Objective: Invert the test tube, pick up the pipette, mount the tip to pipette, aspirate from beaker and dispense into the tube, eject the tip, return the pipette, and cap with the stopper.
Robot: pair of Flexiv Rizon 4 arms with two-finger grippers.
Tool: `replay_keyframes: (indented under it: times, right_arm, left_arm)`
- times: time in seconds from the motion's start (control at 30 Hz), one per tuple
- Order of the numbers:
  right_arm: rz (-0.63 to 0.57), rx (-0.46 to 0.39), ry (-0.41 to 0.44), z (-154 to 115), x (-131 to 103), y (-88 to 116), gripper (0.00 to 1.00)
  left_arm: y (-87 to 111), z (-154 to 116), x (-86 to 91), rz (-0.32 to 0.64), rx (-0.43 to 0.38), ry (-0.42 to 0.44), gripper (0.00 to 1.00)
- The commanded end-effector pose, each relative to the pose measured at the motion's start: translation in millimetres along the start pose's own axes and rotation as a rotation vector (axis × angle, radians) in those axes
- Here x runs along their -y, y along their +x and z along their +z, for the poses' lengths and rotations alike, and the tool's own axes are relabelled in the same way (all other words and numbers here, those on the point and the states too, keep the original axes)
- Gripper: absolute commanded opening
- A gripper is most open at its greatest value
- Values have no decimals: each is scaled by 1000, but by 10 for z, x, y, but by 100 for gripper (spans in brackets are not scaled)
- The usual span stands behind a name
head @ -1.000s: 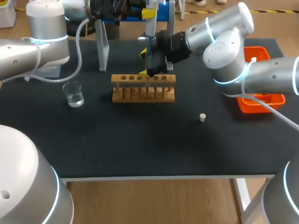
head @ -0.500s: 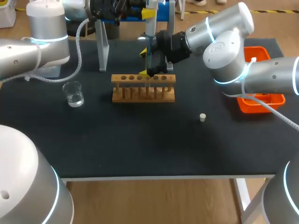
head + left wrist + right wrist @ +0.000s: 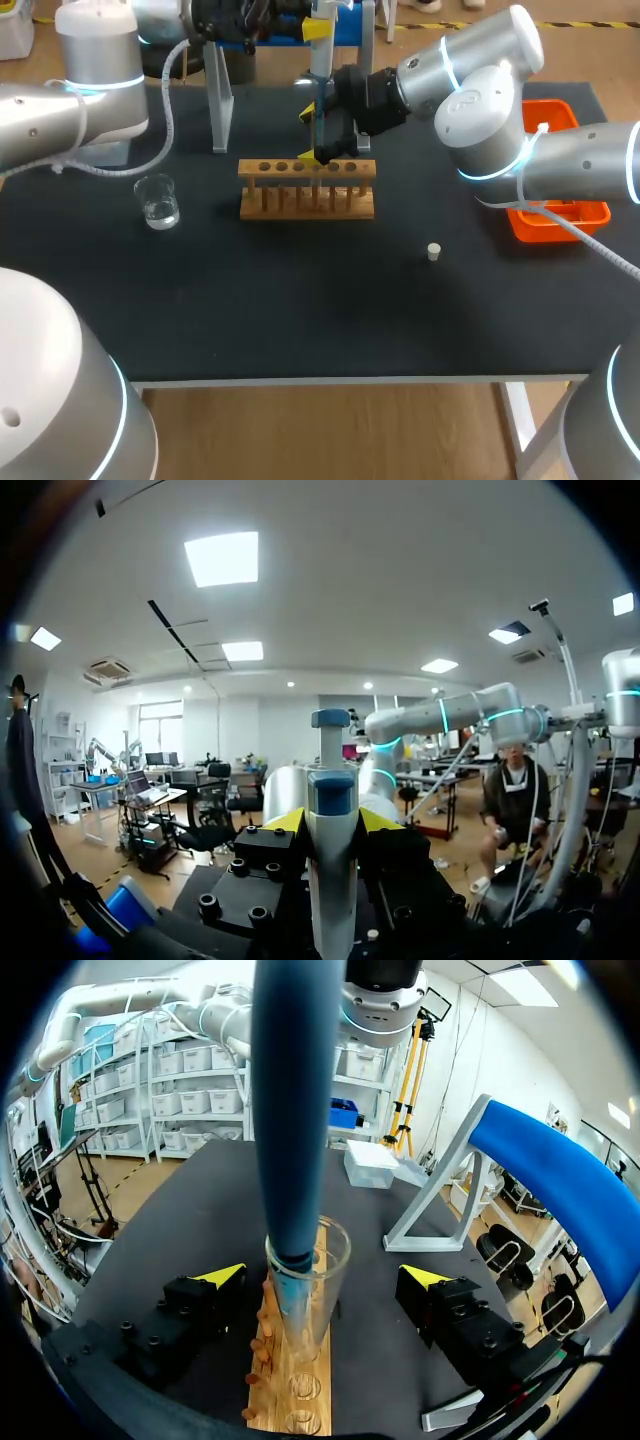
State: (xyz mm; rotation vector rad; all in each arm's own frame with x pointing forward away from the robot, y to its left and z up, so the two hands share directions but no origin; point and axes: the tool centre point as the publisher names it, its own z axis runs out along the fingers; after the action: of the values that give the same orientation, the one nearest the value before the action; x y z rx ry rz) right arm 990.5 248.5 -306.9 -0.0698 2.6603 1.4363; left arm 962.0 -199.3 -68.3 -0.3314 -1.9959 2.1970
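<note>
My left gripper hangs above the far middle of the table, shut on the pipette, which points straight down. In the left wrist view the pipette with its blue-capped top stands clamped between the two yellow tips of that gripper. Its blue shaft reaches down into the mouth of a clear test tube standing upright in the wooden rack. My right gripper is open, one finger on each side of the tube and clear of it; in the head view this gripper is just behind the rack.
A glass beaker with a little clear liquid stands left of the rack. A small white stopper lies on the mat to the right. An orange tray sits at the right edge. The grey pipette stand rises behind the rack.
</note>
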Motion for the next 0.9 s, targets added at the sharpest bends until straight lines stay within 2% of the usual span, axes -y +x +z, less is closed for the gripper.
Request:
replay_keyframes:
  times: [0.03,0.6,0.9]
  right_arm:
    - [-5,1,-7,-101,-3,10,100]
    - [-15,45,-53,-826,124,99,100]
    - [-25,72,-99,-1118,144,180,100]
  left_arm:
    - [-11,-12,4,-1,-5,0,0]
    - [-11,-12,4,-1,-5,0,0]
    - [-11,-12,4,-1,-5,0,0]
